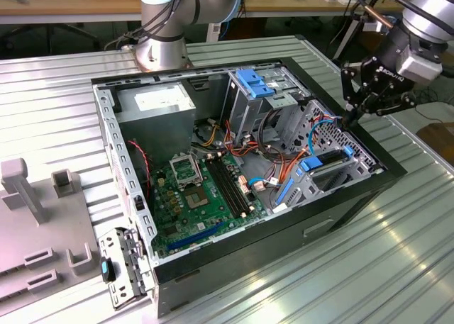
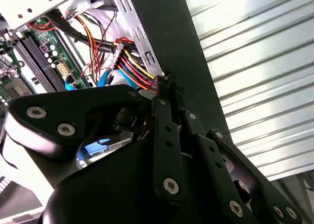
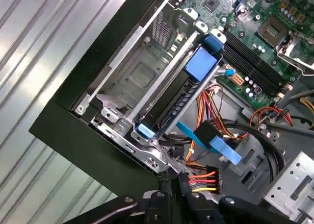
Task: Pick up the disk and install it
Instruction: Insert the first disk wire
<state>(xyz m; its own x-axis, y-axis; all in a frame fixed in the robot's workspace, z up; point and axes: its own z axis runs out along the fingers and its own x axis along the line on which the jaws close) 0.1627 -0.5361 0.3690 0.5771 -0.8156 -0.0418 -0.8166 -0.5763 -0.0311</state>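
End effector (image 1: pixel 352 115) at computer case (image 1: pixel 177 281) edge beside drive cage (image 1: pixel 333 150), fingers closed (seemingly on a power cable connector); disk (image 3: pixel 179 99) seated in cage.

No text, number or sign can be read, except the name on the gripper.

- A white sticker (image 1: pixel 162 97) on the power supply (image 1: pixel 152 110) carries rows of fine print, too small to make out in the exterior view.
- The gripper (image 1: pixel 349 118) has a short line of white lettering on its black body, which reads ROBOTIQ in the exterior view.
- The motherboard (image 1: pixel 202 196) shows small white markings beside its parts in both wrist views; none can be read.
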